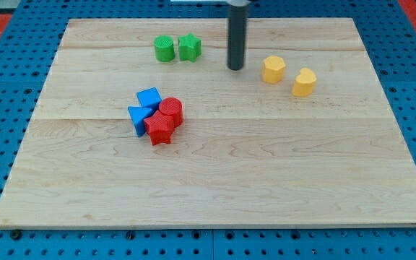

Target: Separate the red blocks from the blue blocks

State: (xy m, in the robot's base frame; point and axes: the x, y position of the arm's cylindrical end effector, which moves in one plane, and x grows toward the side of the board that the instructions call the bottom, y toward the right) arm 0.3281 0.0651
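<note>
Near the board's middle left, four blocks huddle together. A blue cube (149,97) and a blue wedge-like block (139,118) lie on the left. A red cylinder (171,110) and a red star (159,129) touch them on the right. My tip (235,68) stands at the view's top, right of centre, well apart from this cluster, up and to its right. It touches no block.
A green cylinder (165,49) and a green star (189,48) sit at the top, left of my tip. A yellow hexagon (273,69) and a yellow heart (304,82) lie to its right. The wooden board (266,173) rests on a blue pegboard.
</note>
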